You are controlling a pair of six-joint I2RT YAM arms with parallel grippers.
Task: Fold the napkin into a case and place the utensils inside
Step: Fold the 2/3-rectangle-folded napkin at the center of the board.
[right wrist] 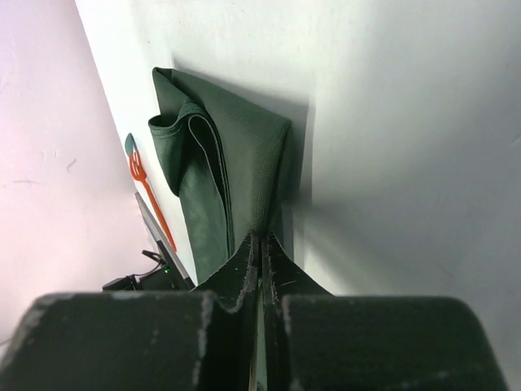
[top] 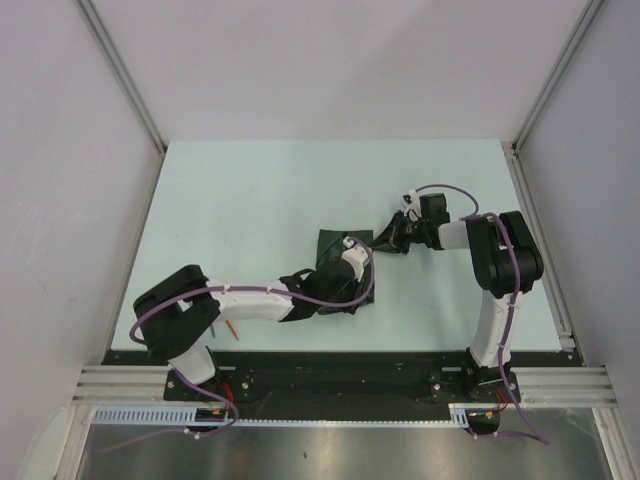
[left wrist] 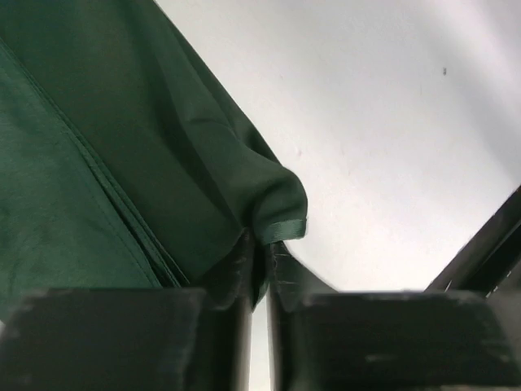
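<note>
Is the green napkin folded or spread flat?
Folded. In the right wrist view the napkin shows several stacked layers along one edge, not one flat sheet.

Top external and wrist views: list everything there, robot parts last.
napkin: one, dark green, mid-table, partly folded, between the two arms
fork: one, orange-red, flat on the table by the left arm's base
second utensil: one, teal, only its end shows beside the fork
table: one, pale, under everything
arms: two, black and white, at the near edge
left tool: black, fingers nearly together at a napkin corner
right tool: black, shut on the napkin's edge
</note>
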